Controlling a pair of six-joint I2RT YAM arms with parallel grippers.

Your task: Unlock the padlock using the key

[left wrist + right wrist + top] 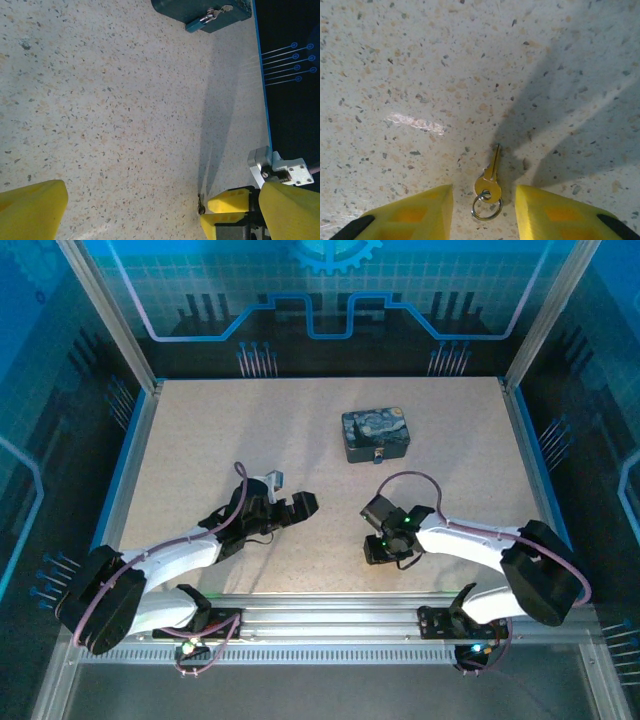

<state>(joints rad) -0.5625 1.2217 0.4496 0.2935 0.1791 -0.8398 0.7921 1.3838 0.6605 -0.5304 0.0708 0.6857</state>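
You had the key (490, 172) lying flat on the table (200, 440), close under the right gripper (484, 202). In the right wrist view its long axis ran nearly straight away from the camera, leaning slightly to the right. The blade pointed away from the gripper and the round bow sat nearest to it. A small wire ring (487, 208) hung off the bow on the near side, flat on the table like the key. Your right gripper stood open at a middling width, its two yellow fingers (410, 215) apart, one on each side of the bow and ring. The gap between them was wider than the bow and neither finger touched the key. So the key sat roughly centred between the fingertips, its axis in line with the fingers rather than across them. From the top camera the right gripper (380, 540) pointed down at the table, well short of the box (375, 433). The padlock (205, 20) hung at the box's near side, lying aslant in the left wrist view, its body lower left and its shackle upper right. Your left gripper (137, 200) was spread wide and held nothing, well above bare table, well apart from the padlock and facing the box.
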